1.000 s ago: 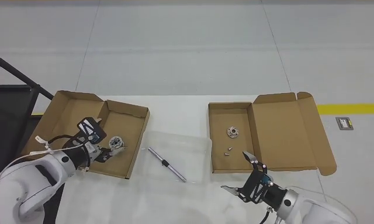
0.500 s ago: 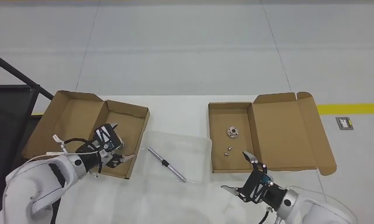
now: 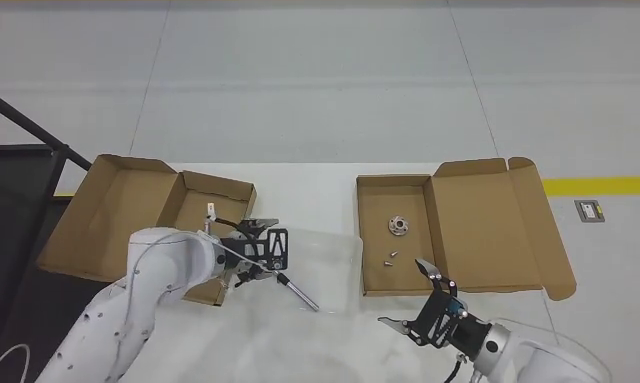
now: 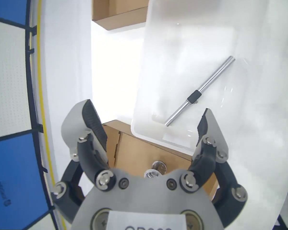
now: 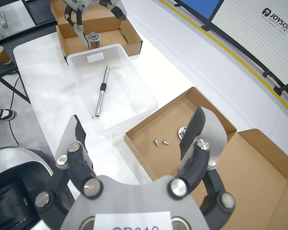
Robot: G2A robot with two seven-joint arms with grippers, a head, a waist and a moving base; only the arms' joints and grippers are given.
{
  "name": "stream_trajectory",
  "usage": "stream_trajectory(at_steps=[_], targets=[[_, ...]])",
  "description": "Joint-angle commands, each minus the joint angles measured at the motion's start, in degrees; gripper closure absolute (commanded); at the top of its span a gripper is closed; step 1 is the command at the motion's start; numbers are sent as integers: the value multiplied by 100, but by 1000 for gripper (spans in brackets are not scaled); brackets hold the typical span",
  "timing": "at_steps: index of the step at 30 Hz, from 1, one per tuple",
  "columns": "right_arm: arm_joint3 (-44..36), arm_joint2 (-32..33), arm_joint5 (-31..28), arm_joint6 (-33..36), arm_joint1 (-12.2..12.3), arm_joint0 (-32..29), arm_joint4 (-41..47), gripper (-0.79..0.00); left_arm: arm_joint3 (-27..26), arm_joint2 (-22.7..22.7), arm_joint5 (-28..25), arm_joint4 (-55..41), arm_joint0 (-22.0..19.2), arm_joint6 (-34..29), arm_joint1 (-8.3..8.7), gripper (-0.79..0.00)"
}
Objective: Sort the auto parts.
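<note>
Left wrist view puts us right over the action: the left gripper [image 4: 146, 107] hangs with its jaws spread wide and nothing between them, and the metal rod [image 4: 201, 89] lies just beyond the pads. From the top view, that rod rests flat on the floor of the clear tray [image 3: 345, 241], running from about 10 o'clock to 4 o'clock, with the left gripper above the tray's 9 o'clock rim, close to the rod's nearer end.

The rod looks like polished steel: stiff, smooth, probably heavier than its thin shape suggests, and likely to roll or slip out of a loose pinch. A black collar [image 4: 194, 96] sits near mid-length. Whether it is rubber or hard plastic I can't tell, but closing across the shaft right beside it should keep the rod balanced and stop it sliding. The tray looks light, so a low approach could nudge it.

At 9 o'clock of the tray, the left box [image 3: 215, 208] holds a geared hub [image 5: 94, 39]. At 3 o'clock, the right box [image 3: 375, 198] holds a flange [image 3: 398, 224] and two small screws [image 3: 391, 257]. The right gripper [image 5: 136, 114] waits at 5 o'clock, jaws apart, empty.
</note>
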Motion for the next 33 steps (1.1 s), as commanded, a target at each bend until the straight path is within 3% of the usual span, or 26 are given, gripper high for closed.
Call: stream_trajectory(at_steps=[1,3,14,17,29,33], targets=[[0,0,-1,-1,0,0,0,-785,136,421,0,180,-224,280,66,-785],[0,0,-1,-1,0,0,0,-785,302,746,0,308,-452,508,142,-785],[0,0,-1,-1,0,0,0,-785,431,814,2,400,-442,467,158,-785],[0,0,-1,-1,0,0,0,-785,586,1081,0,591,-560,427,122,-785],[0,0,-1,-1,0,0,0,-785,1621,3335,0,973,-2219,1654,-7,-785],[0,0,-1,-1,0,0,0,-785,1947,4010,0,1030,-2671,1779,-56,-683]])
